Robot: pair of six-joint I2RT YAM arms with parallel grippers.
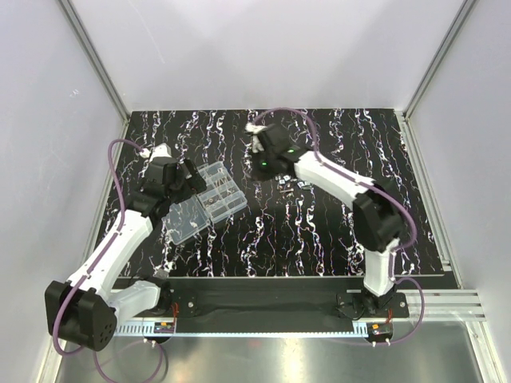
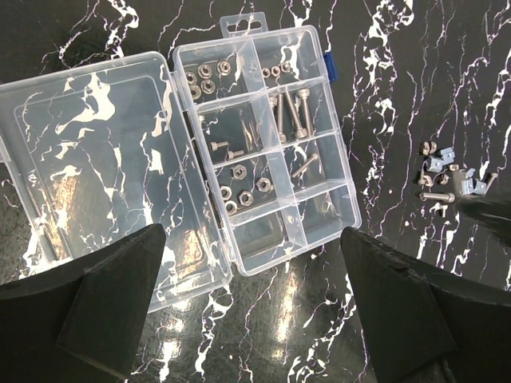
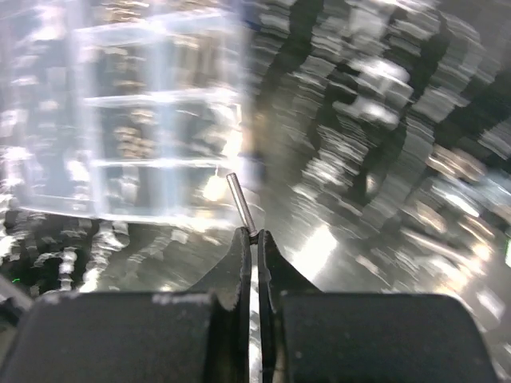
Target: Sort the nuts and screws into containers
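The right pincer (image 3: 254,236) is clamped on one end of a silvery screw (image 3: 240,199), shank pointing toward the clear organiser box (image 2: 345,163) on the bench (image 2: 399,80). Best to drop low over the long-screw compartment (image 2: 291,112) before releasing. The left pincer (image 2: 254,239) hangs wide apart above the box.

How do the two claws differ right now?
The left claw stands wide open; the right claw is pinched shut. The left claw holds nothing; the right claw grips a thin silvery screw by one end. Both are black and two-fingered.
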